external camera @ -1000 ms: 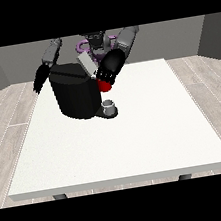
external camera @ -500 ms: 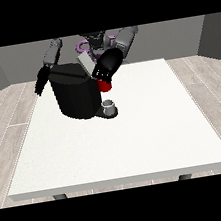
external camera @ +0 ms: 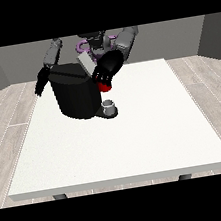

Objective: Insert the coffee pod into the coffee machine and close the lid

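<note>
The coffee machine (external camera: 77, 95) stands in the upper left part of the white table (external camera: 137, 138), a dark, roughly cylindrical body with its long axis upright. Its top surface slopes, higher toward the back. A grey lid (external camera: 87, 64) rises from the top rear edge, tilted up and leaning toward the upper left of the frame, so the machine is open. A low base juts out from the machine's foot toward the right, and a small grey cup-shaped thing (external camera: 110, 105) sits upright on it; this grey thing is not the pod. The coffee pod itself does not plainly show anywhere.

The hand at the view's right (external camera: 107, 70) hangs at the machine's upper right shoulder, just right of the raised lid, its arm coming down from the upper right. The hand appears bunched, directed down and to the left, but how far the fingers are parted cannot be told. Whether the red thing at the machine (external camera: 104, 86) is the pod, and whether this hand holds it, cannot be told.

The hand at the view's left (external camera: 41, 85) hangs beside the machine's upper left edge, pointing downward, close to the body. It holds nothing visible; its finger spread cannot be told.
</note>
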Robot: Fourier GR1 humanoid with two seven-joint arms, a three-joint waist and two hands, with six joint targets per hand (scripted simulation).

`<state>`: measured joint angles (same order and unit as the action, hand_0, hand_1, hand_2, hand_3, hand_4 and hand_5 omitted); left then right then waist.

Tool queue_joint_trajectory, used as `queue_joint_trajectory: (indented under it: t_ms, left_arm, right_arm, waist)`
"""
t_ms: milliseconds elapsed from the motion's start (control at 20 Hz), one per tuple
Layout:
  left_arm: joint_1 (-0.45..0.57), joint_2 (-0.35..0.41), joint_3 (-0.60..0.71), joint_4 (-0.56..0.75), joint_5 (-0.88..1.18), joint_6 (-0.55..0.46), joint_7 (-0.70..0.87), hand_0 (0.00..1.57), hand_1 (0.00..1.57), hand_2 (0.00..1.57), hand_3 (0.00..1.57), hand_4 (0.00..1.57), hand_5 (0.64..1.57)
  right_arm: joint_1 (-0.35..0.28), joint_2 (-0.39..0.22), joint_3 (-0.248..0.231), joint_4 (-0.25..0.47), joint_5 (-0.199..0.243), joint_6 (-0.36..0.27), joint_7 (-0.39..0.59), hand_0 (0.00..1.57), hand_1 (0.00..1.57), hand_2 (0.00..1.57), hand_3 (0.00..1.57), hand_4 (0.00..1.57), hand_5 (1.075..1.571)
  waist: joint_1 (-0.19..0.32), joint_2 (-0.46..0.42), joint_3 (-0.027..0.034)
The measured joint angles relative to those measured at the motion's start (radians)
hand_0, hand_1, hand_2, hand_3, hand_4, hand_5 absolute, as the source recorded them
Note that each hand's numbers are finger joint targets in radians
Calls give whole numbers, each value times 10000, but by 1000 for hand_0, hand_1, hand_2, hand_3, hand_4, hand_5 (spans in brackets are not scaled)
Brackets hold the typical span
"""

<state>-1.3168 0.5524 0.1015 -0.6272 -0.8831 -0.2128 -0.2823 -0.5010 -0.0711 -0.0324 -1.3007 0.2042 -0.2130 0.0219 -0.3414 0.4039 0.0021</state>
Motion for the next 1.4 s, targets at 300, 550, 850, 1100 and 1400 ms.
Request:
queue_joint_trajectory:
  t_ms: [300,550,850,1100,1400]
  left_arm:
    - [-18,5,-95,23,-259,212,39,0,0,565,474,0,1571]
    - [127,61,-53,160,-329,418,-190,0,0,432,326,0,1571]
    - [382,-556,-219,127,-388,108,333,0,0,0,60,0,1571]
    - [1231,-1160,-313,-23,-204,-192,327,0,0,85,0,0,1571]
    - [2534,-2451,458,-308,1063,-107,42,0,0,0,0,369,1571]
  right_arm:
    - [-118,-116,-154,189,23,-50,10,0,0,0,0,149,1571]
    - [29,-108,-163,119,-2,-41,22,0,0,0,0,171,1571]
    - [365,-106,-383,719,-182,28,-100,0,0,0,0,0,1571]
    - [947,-219,-767,1287,-442,85,-337,0,0,0,0,0,1571]
    - [1995,-337,-1016,1750,-650,284,-779,0,0,0,0,0,1571]
  waist:
    - [124,20,3]
    - [130,-47,6]
    - [607,-872,-4]
    - [1363,-1835,-12]
    - [2201,-3096,-25]
